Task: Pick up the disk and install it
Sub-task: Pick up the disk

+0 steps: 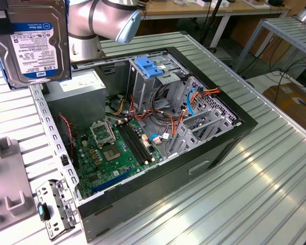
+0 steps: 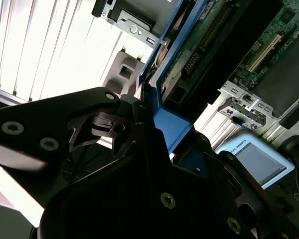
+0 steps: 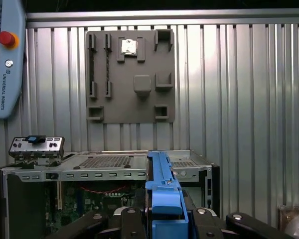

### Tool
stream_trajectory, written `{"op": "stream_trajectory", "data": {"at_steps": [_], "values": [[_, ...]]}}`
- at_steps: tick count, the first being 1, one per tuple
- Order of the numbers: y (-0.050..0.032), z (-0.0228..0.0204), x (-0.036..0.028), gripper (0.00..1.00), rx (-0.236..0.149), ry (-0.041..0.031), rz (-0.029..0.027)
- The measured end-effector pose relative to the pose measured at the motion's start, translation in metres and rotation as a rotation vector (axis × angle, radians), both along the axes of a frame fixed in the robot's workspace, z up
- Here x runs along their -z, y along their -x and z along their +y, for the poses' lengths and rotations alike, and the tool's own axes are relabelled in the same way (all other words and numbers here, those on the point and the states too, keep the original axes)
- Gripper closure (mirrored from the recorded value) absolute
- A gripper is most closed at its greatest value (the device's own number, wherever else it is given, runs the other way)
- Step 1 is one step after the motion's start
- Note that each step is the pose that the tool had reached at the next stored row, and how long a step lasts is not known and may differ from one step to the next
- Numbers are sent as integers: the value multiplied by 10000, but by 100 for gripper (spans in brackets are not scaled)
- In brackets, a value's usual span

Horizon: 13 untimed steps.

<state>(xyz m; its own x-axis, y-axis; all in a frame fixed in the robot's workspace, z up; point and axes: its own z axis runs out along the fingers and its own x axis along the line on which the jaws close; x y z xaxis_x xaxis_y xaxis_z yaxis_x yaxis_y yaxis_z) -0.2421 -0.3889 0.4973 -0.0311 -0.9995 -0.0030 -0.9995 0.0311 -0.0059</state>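
The disk hangs in the air at the exterior view's upper left, above and beside the open computer case, with its white-and-blue label facing the camera. In both wrist views my gripper is shut on the disk, its black fingers pressed against the blue side rail. The disk is held edge-on over the case's far left corner. The drive cage with the blue handle stands inside the case, toward its back.
Inside the case are the motherboard, loose cables and a grey power-supply box. A grey fixture tray and a metal bracket lie on the ribbed table. A teach pendant lies nearby.
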Motion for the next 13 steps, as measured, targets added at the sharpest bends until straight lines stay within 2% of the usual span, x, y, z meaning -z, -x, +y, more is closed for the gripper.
{"op": "stream_trajectory", "data": {"at_steps": [9, 13], "values": [[-147, -123, 7, 63, 0, -1, -1], [-298, -160, 11, 63, 0, 0, 0]]}}
